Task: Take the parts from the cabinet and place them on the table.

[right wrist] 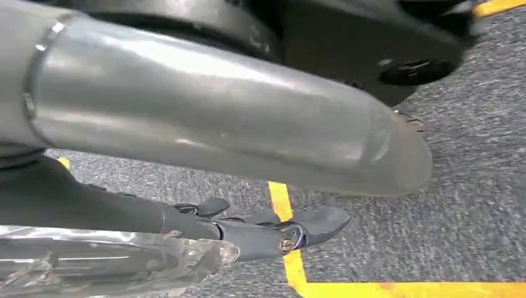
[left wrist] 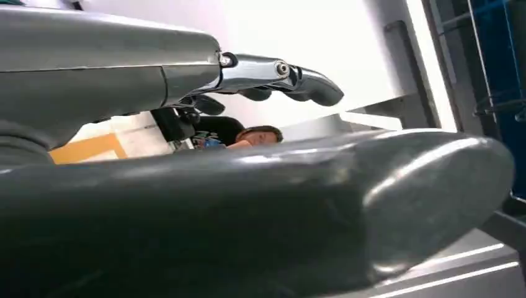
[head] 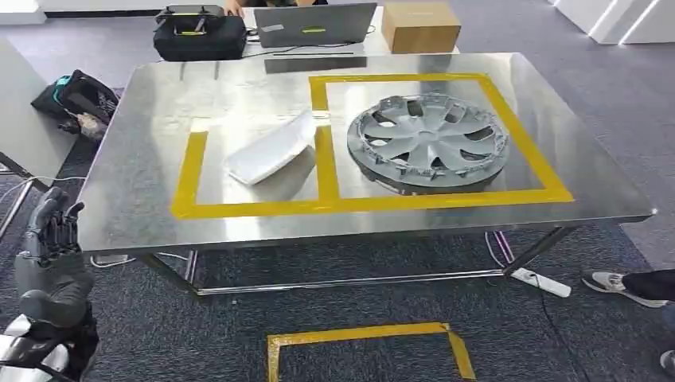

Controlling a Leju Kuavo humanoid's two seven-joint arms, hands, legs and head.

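On the steel table (head: pixel 135 211) lie two parts, each inside a yellow taped box. A white curved panel (head: pixel 271 150) sits in the left box. A grey wheel cover (head: pixel 430 143) lies flat in the right box. My left hand (head: pixel 48 239) is raised beside the table's near left corner, with fingers apart and nothing in it. In the left wrist view the left hand (left wrist: pixel 260 192) shows a thick thumb and straight fingers (left wrist: pixel 298 79), empty. My right hand (right wrist: pixel 248 230) hangs over the carpet with fingers stretched out, holding nothing.
Behind the table stand a black bag (head: pixel 199 33), a laptop (head: pixel 314 24) and a cardboard box (head: pixel 419 25). Another bag (head: pixel 79 99) lies on the floor at left. A person's shoe (head: pixel 611 283) and a power strip (head: pixel 541 282) are at right. A yellow taped square (head: pixel 366 334) marks the carpet.
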